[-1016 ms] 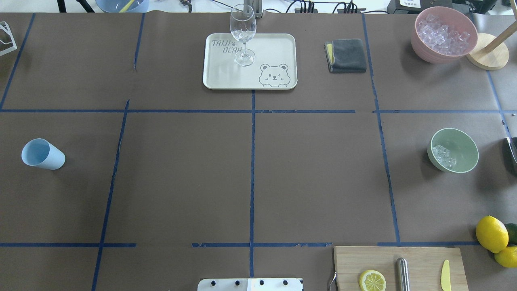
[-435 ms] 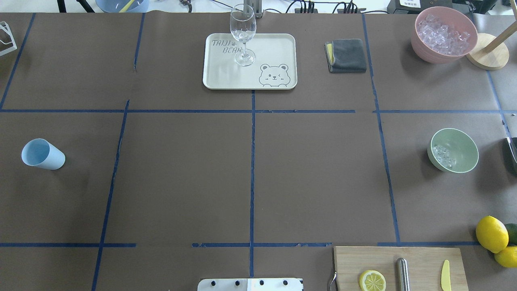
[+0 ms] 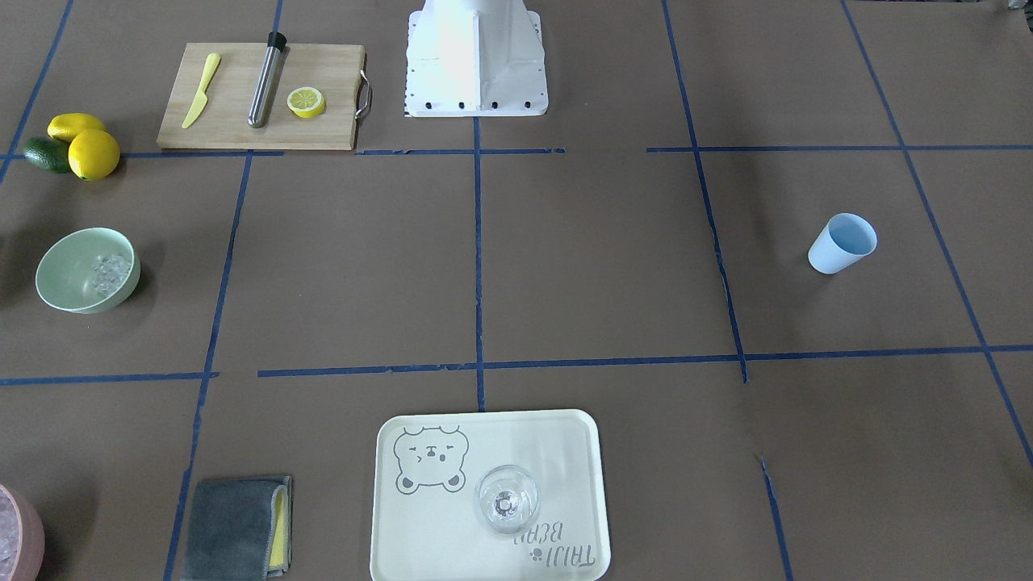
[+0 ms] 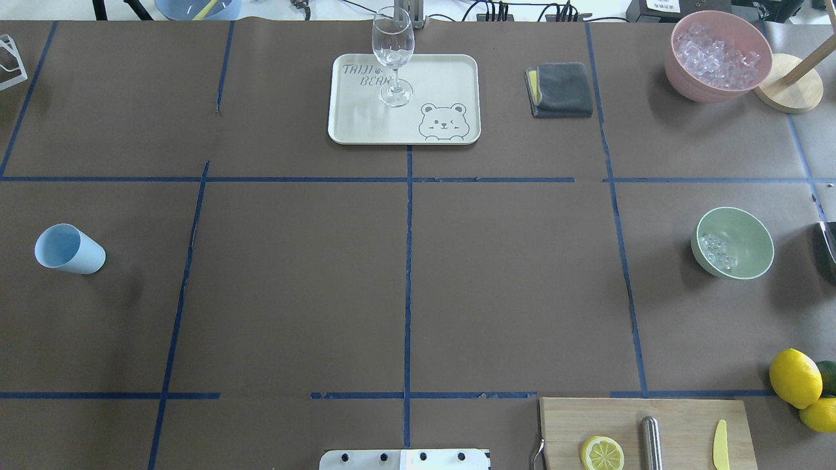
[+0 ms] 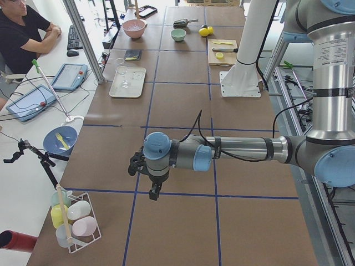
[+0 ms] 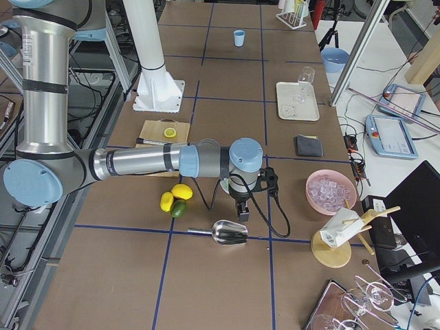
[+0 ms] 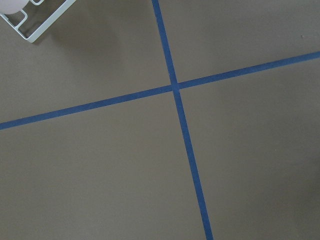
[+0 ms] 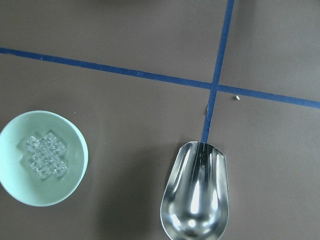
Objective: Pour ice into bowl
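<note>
The mint-green bowl (image 4: 751,238) stands at the table's right side, with a small heap of clear ice (image 4: 717,252) in it. It also shows in the front view (image 3: 69,266) and in the right wrist view (image 8: 70,180), ice (image 8: 44,156) inside. An empty metal scoop (image 8: 196,195) lies on the table beside the bowl. My right gripper (image 6: 240,212) hangs just above the scoop (image 6: 230,232); I cannot tell whether it is open. My left gripper (image 5: 153,193) hovers over bare table far to the left; I cannot tell its state either.
A pink bowl full of ice (image 4: 718,55) stands at the far right. A tray (image 4: 444,78) with a wine glass, a grey cloth (image 4: 560,89), a light blue cup (image 4: 68,249), a cutting board (image 4: 686,418) and lemons (image 4: 795,377) are also on the table.
</note>
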`<state>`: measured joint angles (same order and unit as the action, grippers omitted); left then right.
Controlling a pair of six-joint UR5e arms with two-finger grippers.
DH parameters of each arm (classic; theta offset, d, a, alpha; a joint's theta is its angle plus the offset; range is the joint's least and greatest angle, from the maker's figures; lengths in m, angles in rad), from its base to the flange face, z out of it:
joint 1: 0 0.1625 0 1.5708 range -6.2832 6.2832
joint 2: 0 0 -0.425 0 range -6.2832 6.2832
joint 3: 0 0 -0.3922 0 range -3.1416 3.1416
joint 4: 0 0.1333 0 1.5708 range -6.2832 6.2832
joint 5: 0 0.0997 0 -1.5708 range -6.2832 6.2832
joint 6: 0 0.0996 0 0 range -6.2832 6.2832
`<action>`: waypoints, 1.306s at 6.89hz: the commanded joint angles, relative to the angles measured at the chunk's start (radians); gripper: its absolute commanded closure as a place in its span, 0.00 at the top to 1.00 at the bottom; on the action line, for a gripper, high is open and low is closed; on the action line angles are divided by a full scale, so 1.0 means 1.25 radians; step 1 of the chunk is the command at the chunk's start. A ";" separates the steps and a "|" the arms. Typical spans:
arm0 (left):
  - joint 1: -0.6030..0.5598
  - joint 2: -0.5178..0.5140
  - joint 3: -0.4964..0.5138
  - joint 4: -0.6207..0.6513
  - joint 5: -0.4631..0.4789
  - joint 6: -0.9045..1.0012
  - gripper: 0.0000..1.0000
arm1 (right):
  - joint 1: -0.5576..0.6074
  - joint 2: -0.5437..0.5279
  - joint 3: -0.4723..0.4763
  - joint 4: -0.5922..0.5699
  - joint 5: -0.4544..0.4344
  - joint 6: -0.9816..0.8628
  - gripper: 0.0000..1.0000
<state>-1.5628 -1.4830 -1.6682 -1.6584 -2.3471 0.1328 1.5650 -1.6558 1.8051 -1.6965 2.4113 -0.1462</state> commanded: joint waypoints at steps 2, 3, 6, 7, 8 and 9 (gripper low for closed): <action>-0.016 -0.057 0.003 0.088 -0.001 -0.008 1.00 | 0.025 0.000 -0.003 0.000 0.023 0.003 1.00; -0.019 -0.054 0.007 0.090 -0.004 -0.009 1.00 | 0.028 0.000 -0.005 -0.001 0.023 0.011 1.00; -0.027 -0.043 0.006 0.084 -0.006 -0.025 1.00 | 0.037 0.011 -0.028 0.000 0.025 0.041 1.00; -0.029 -0.043 0.006 0.084 -0.006 -0.026 1.00 | 0.037 0.029 -0.044 0.000 0.025 0.042 1.00; -0.029 -0.043 0.006 0.082 -0.006 -0.031 1.00 | 0.037 0.037 -0.060 0.001 0.026 0.043 1.00; -0.029 -0.043 0.004 0.082 -0.005 -0.031 1.00 | 0.037 0.046 -0.077 0.010 0.028 0.042 1.00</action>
<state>-1.5982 -1.5372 -1.6617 -1.5549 -2.3543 0.0958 1.6105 -1.6131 1.7350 -1.6933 2.4438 -0.0932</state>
